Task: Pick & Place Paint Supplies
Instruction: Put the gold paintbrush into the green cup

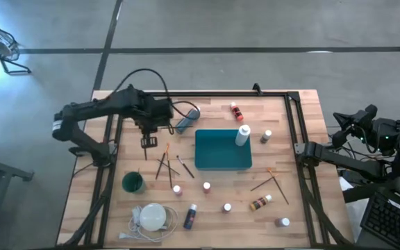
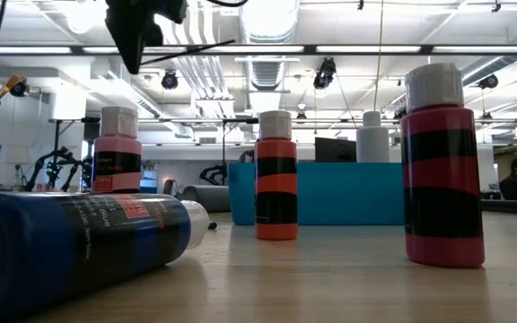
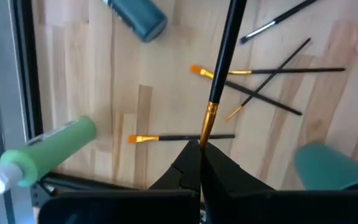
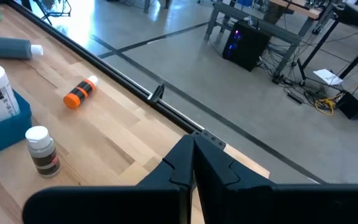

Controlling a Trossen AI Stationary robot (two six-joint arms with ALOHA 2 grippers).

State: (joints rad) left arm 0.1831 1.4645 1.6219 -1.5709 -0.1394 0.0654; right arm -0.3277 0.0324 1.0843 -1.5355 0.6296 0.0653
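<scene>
Gripping brush [image 3: 221, 68], left pincer [image 3: 199, 149] mid-table

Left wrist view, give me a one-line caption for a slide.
Left gripper shut on a dark-handled brush, held above more brushes scattered on the wooden table.

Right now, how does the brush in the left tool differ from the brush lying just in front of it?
The held brush is clamped in the shut left tool; the lying brush rests free on the table. The held brush points away from the tool; the lying brush runs crosswise. The lying brush shows orange bristles; the held brush's are hidden. Both have thin dark handles.
</scene>
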